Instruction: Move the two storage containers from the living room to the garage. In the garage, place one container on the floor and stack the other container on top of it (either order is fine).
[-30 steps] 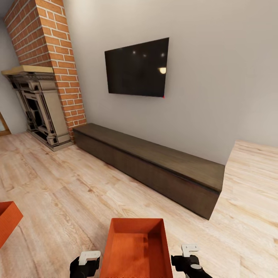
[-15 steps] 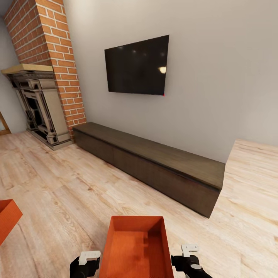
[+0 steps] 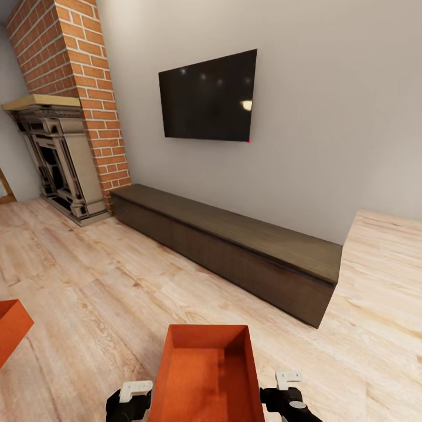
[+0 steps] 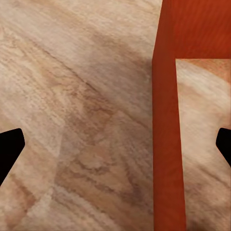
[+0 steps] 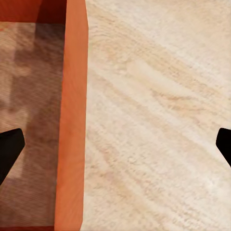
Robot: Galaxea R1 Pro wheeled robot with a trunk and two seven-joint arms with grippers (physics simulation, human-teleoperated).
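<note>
One orange-red storage container [image 3: 208, 375] sits on the light wood-plank floor of the living room, right in front of me at the bottom of the head view. My left gripper [image 3: 132, 398] is beside its left wall and my right gripper [image 3: 287, 392] beside its right wall. In the left wrist view the left gripper [image 4: 115, 147] is open, with the container's wall [image 4: 168, 144] standing between its wide-set fingertips [image 4: 9, 149]. In the right wrist view the right gripper [image 5: 115, 147] is open astride the opposite wall [image 5: 72, 120]. The second container [image 3: 9, 328] shows partly at the left edge.
A long low dark-brown cabinet [image 3: 234, 240] runs along the grey wall under a black TV [image 3: 208, 97]. The ornate fireplace [image 3: 55, 158] and red-brick chimney [image 3: 82, 70] stand at the back left. The pale wood floor fills the right side. Open plank floor [image 3: 105, 281] lies ahead.
The whole head view has shifted slightly, so the room and the container sit a little higher in the picture. Both grippers keep their places beside the container.
</note>
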